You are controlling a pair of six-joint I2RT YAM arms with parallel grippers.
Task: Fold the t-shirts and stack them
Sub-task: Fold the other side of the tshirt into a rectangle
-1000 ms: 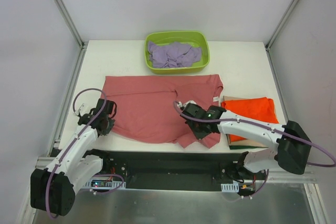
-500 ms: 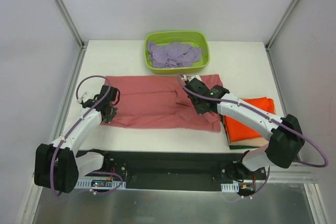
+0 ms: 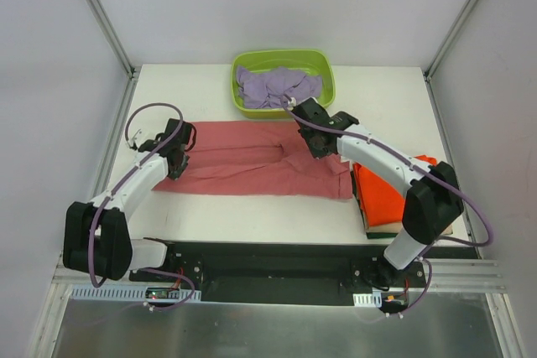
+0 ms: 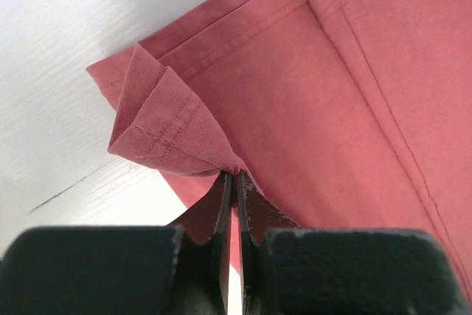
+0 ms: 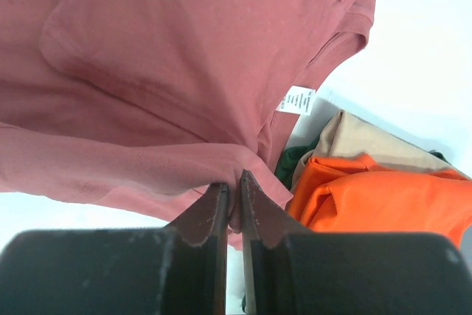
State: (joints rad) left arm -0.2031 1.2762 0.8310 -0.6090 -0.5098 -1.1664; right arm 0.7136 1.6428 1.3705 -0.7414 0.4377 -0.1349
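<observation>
Two pinches on one garment, mid-fold by the look of it. Nearest the bases, a bare strip of table (image 3: 252, 220) along the front edge, with room there for cloth to be drawn back.

Just beyond, the salmon-red shirt (image 3: 252, 161), laid as a long band across the middle and doubled lengthwise. At its left end, the left gripper (image 3: 178, 153), clamped hard on a bunched corner with barely a slit between the jaws and the hem puckered into a small tent. Further in, over the band's right half, the right gripper (image 3: 309, 132), likewise closed to a sliver on a ridge of the same cloth, near the white label (image 5: 296, 99).

Judged as the lengthwise fold being laid down. Next, probably: lower both pinches together, match the top layer to the edge beneath, then let go without dragging it. After that, a crosswise fold and a carry to the stack.

To the right, just beside the shirt's end and perhaps touching it, the orange shirt (image 3: 382, 203) on the tan shirt (image 5: 361, 142), so little slack for pulling that way. To the left, open table out to the frame rail.

Farthest, the lime-green tub (image 3: 327, 81) with the lavender shirt (image 3: 273, 88) heaped inside, close behind the right gripper; scant clearance for any further push away from the bases.
</observation>
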